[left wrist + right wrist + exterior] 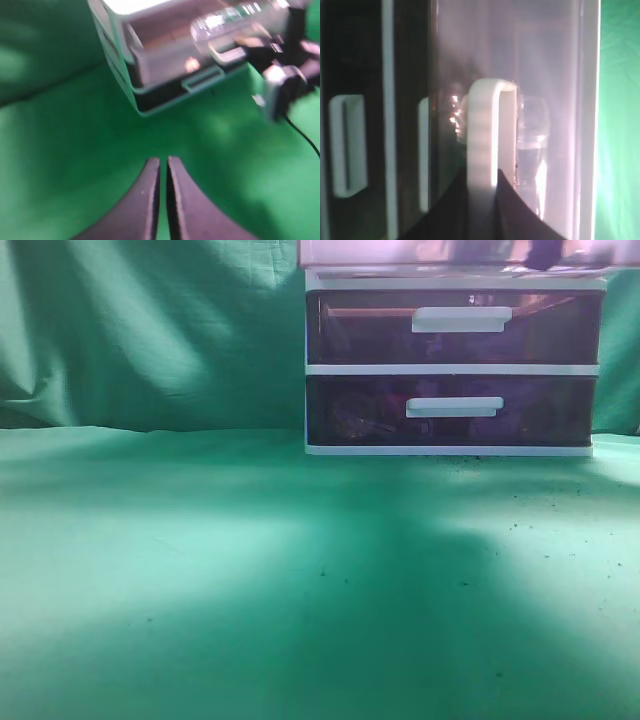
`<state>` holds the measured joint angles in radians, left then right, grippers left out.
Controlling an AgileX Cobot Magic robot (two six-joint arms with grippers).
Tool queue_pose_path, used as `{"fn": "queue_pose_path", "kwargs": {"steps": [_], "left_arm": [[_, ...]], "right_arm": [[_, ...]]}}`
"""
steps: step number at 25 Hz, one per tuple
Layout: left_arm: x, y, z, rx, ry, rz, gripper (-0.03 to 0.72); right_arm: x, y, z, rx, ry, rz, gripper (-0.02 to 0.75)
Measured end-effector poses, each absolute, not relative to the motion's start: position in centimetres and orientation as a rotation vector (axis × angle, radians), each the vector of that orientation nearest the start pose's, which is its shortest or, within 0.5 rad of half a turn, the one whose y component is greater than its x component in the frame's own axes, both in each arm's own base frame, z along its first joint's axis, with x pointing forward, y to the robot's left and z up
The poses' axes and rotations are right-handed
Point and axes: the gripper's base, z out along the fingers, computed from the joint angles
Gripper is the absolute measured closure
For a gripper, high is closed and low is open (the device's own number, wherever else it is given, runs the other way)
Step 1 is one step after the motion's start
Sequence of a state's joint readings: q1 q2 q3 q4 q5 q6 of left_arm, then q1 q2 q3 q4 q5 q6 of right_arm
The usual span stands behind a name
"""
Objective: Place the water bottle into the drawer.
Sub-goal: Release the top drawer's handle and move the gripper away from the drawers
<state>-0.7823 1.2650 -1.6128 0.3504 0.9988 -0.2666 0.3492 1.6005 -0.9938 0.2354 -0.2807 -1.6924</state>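
Note:
The clear water bottle (225,25) lies on its side in the pulled-out top drawer (165,45) of the white-framed, dark-fronted drawer unit (450,370). In the right wrist view the bottle (532,125) shows through the translucent drawer front. My right gripper (482,172) is shut on the top drawer's white handle (485,120). The right arm (282,85) shows at the drawer front in the left wrist view. My left gripper (163,161) is shut and empty, held above the green cloth well in front of the unit.
The unit has two shut lower drawers (450,408) with white handles. Green cloth (250,570) covers the table and hangs behind as a backdrop. A black cable (302,135) trails from the right arm over the cloth.

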Motion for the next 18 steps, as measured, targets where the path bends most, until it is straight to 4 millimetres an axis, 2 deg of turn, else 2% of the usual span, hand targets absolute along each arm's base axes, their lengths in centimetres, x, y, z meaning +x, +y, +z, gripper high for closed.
{"fn": "queue_pose_path", "kwargs": {"steps": [4,7,11,18], "left_arm": [[16.0,-13.2,45.2,0.586,2.066,-0.298,0.688],[14.1,-11.8,43.4,0.59,2.075,-0.35,0.688],[12.6,-10.7,43.1,0.577,2.031,-0.408,0.688],[12.2,-10.3,43.4,0.569,1.999,-0.424,0.688]], "right_arm": [[37.5,12.1,27.9,-1.451,1.217,-0.853,0.659],[39.7,11.7,28.3,-1.434,1.229,-0.869,0.659],[41.4,11.6,28.3,-1.432,1.228,-0.883,0.659],[41.8,11.6,28.4,-1.448,1.218,-0.889,0.659]]}}
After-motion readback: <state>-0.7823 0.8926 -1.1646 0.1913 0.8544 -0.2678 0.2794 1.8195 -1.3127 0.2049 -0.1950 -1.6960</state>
